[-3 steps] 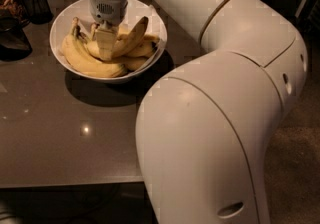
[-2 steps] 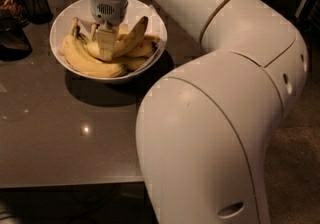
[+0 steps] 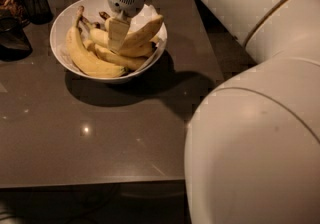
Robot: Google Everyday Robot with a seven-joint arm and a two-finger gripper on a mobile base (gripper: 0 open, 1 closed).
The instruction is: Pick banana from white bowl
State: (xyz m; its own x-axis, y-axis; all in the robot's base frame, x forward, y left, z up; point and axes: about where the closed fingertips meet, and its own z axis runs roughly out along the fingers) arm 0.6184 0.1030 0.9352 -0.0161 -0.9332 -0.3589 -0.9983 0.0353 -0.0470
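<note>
- Your claw (image 3: 118, 35) sits low inside the white bowl (image 3: 57, 30), right among the bananas (image 3: 92, 60).
- You cannot tell whether it is spread or pinching a banana.
- The bowl rests on the brown surface (image 3: 100, 138), toward its far left part.

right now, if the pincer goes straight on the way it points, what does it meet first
The bananas in the white bowl; the pincer hangs right over them, pointing down; depth is unclear.

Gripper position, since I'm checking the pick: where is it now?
The gripper is at upper left in the camera view, down among the bananas inside the white bowl on the table.
</note>
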